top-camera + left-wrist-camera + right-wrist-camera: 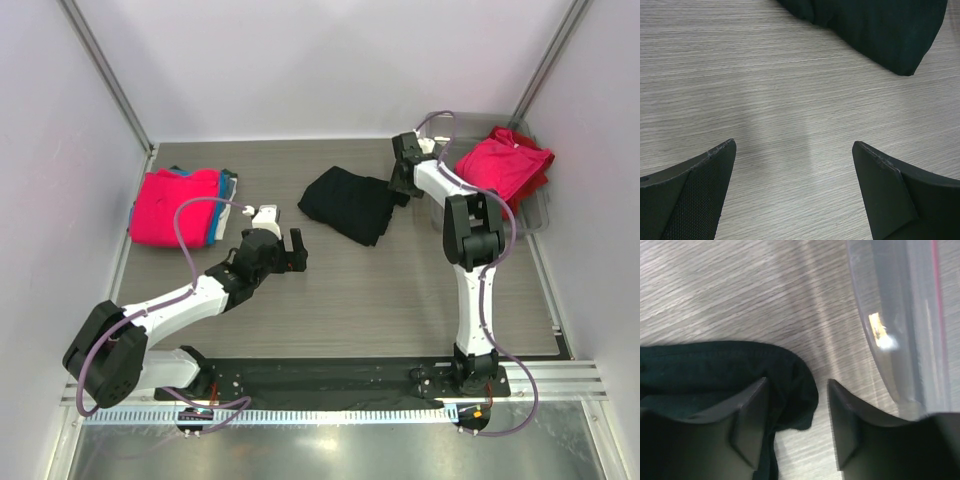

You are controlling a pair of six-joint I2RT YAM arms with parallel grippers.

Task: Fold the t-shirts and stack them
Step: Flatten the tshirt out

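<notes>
A black t-shirt (350,205) lies bunched on the table's far middle. My right gripper (400,182) hovers low at its right edge, jaws open. In the right wrist view a rounded corner of the black t-shirt (715,365) lies between the fingers of the right gripper (797,382), against the left one, with bare table up to the right one. My left gripper (292,250) stands wide open over bare wood, short of the black t-shirt (880,30), and the left gripper (794,145) holds nothing. A folded pink t-shirt (178,205) tops a stack at far left with a teal-blue one (229,186) under it.
A clear grey plastic tray (538,215) stands at the far right and holds pink and red t-shirts (505,165). Its curved wall (895,315) is just right of my right gripper. White walls close in the back and both sides.
</notes>
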